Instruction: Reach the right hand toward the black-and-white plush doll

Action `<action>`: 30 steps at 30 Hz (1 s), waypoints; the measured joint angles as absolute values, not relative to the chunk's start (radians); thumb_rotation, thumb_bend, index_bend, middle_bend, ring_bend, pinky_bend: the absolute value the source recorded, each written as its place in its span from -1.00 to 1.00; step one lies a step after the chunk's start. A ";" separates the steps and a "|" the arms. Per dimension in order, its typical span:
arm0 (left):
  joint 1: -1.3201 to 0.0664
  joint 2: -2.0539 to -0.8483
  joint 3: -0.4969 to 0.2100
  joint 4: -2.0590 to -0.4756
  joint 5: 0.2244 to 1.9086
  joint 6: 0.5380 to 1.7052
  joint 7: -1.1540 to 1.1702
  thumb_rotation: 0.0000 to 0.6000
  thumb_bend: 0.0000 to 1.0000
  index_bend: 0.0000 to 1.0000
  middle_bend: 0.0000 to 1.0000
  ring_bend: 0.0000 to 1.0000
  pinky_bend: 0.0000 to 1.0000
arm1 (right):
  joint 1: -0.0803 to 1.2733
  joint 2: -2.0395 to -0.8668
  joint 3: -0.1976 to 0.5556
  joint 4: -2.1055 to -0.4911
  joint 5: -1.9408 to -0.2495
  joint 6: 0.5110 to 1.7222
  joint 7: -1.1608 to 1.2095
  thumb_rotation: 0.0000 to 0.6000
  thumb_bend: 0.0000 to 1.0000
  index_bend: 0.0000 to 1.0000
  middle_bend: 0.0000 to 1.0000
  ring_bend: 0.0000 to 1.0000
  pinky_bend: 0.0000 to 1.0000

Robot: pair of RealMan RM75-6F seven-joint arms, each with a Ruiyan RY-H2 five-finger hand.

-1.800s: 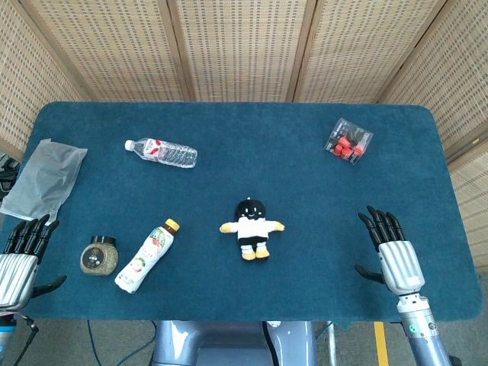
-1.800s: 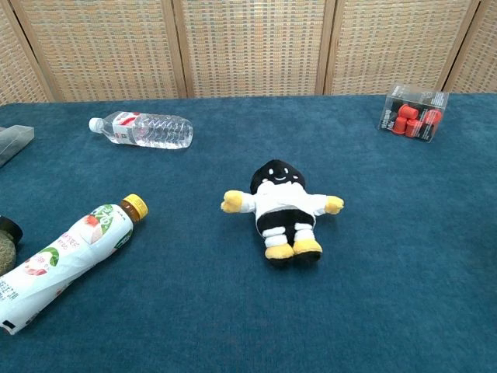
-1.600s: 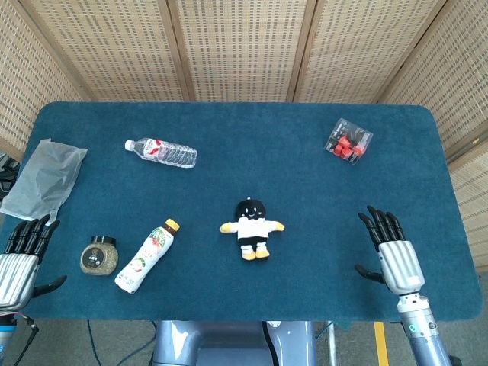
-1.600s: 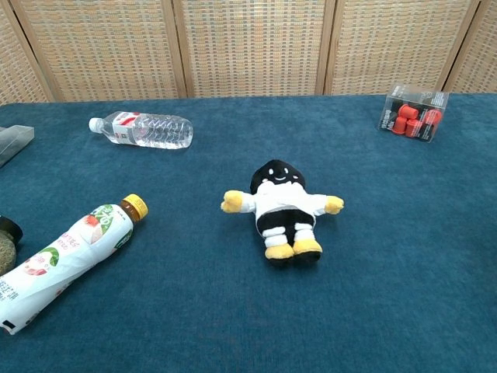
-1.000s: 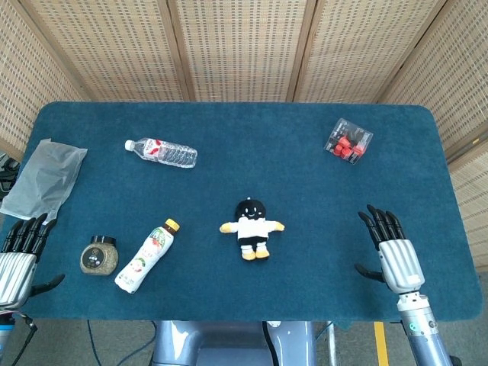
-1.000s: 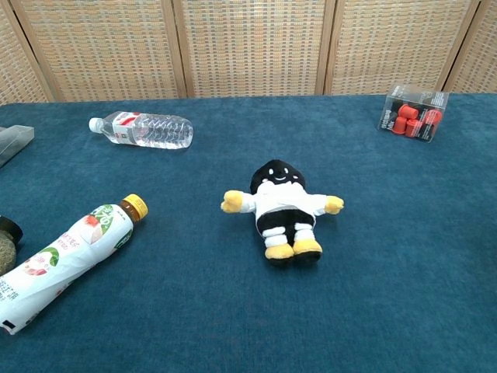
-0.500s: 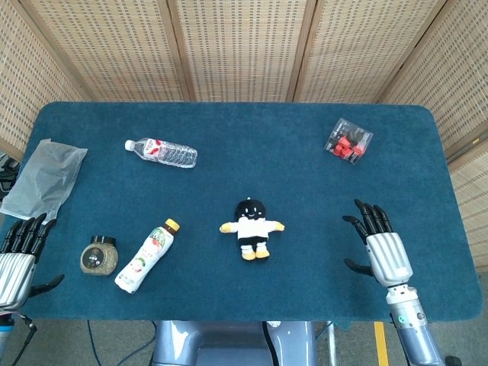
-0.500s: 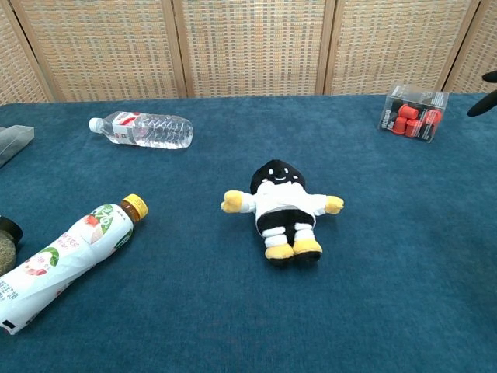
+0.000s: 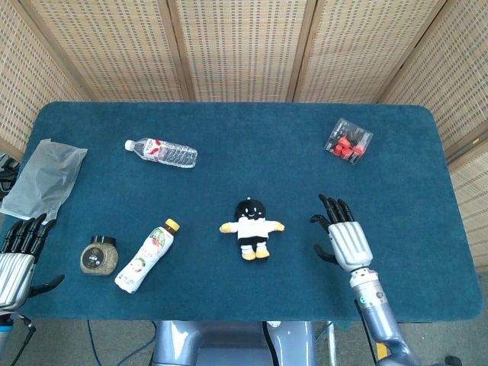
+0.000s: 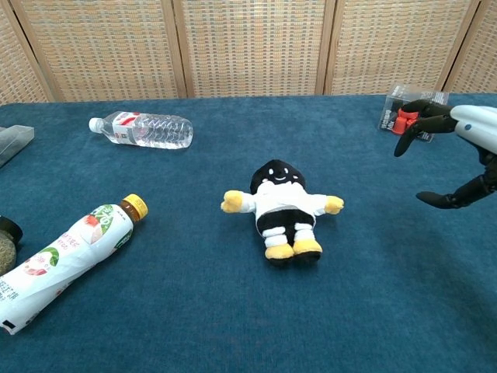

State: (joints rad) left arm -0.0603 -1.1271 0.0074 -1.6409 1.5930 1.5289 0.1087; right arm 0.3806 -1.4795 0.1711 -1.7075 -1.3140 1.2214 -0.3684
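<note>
- Near the middle of the blue table [image 9: 229, 122], we see the black-and-white plush doll [image 9: 252, 227] lying on its back, head toward the far edge, yellow feet toward us and arms spread out to either side.
- To the right of the doll we find the right robot hand [image 9: 341, 233], holding nothing, its dark fingers [image 9: 334, 207] partly bent, apart and pointing away from us, thumb out toward the doll.
- From the chest view, we see this right robot hand [image 10: 458, 155] at the right edge of the picture, raised above the table and not touching the doll [image 10: 281, 208]; a stretch of bare cloth lies between them.
- At the near left corner of the table, we see the left robot hand [image 9: 19, 255], fingers extended and spread, gripping nothing; it sits just left of a small dark-lidded jar [image 9: 99, 255].
- Beside the jar we note a yellow-capped drink bottle [image 9: 146, 256] lying on its side, cap pointing toward the far right.
- Further back on the left we see a clear water bottle [image 9: 162, 152], also on its side, and a clear plastic bag [image 9: 46, 177] near the left edge.
- Toward the far right corner we see a clear box of red pieces [image 9: 348, 142], well apart from the doll; in the chest view the fingers partly cover it.
</note>
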 measured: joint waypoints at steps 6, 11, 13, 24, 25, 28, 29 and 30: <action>-0.062 -1.126 0.008 -1.640 1.594 1.527 0.103 1.00 -0.90 -1.00 -1.00 -1.00 -1.00 | 0.411 -1.528 0.177 -1.691 -1.274 1.196 -0.414 1.00 -0.12 -0.28 -1.00 -1.00 -0.97; -0.062 -1.127 0.010 -1.639 1.597 1.526 0.102 1.00 -0.90 -1.00 -1.00 -1.00 -1.00 | 0.440 -1.568 0.193 -1.674 -1.232 1.174 -0.440 1.00 -0.12 -0.28 -1.00 -1.00 -0.97; -0.062 -1.126 0.010 -1.638 1.597 1.527 0.101 1.00 -0.90 -1.00 -1.00 -1.00 -1.00 | 0.454 -1.586 0.203 -1.662 -1.206 1.163 -0.451 1.00 -0.12 -0.28 -1.00 -1.00 -0.97; -0.065 -1.126 0.006 -1.633 1.585 1.517 0.088 1.00 -0.90 -1.00 -1.00 -1.00 -1.00 | 0.511 -1.651 0.237 -1.594 -1.116 1.120 -0.471 1.00 -0.11 -0.28 -1.00 -1.00 -0.97; -0.065 -1.125 0.006 -1.633 1.584 1.515 0.087 1.00 -0.90 -1.00 -1.00 -1.00 -1.00 | 0.516 -1.656 0.239 -1.588 -1.109 1.117 -0.472 1.00 -0.11 -0.28 -1.00 -1.00 -0.97; -0.067 -1.126 0.005 -1.631 1.579 1.512 0.085 1.00 -0.90 -1.00 -1.00 -1.00 -1.00 | 0.533 -1.673 0.245 -1.564 -1.089 1.105 -0.475 1.00 -0.11 -0.28 -1.00 -1.00 -0.97; -0.067 -1.126 0.004 -1.630 1.577 1.510 0.084 1.00 -0.90 -1.00 -1.00 -1.00 -1.00 | 0.539 -1.678 0.247 -1.556 -1.083 1.102 -0.476 1.00 -0.11 -0.28 -1.00 -1.00 -0.97; -0.067 -1.126 0.004 -1.629 1.574 1.508 0.083 1.00 -0.90 -1.00 -1.00 -1.00 -1.00 | 0.546 -1.684 0.249 -1.547 -1.074 1.098 -0.477 1.00 -0.11 -0.28 -1.00 -1.00 -0.97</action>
State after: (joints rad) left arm -0.0675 -1.1258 0.0036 -1.6289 1.5744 1.5083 0.0826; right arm 0.5456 -1.6840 0.2490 -1.5471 -1.0744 1.0983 -0.4770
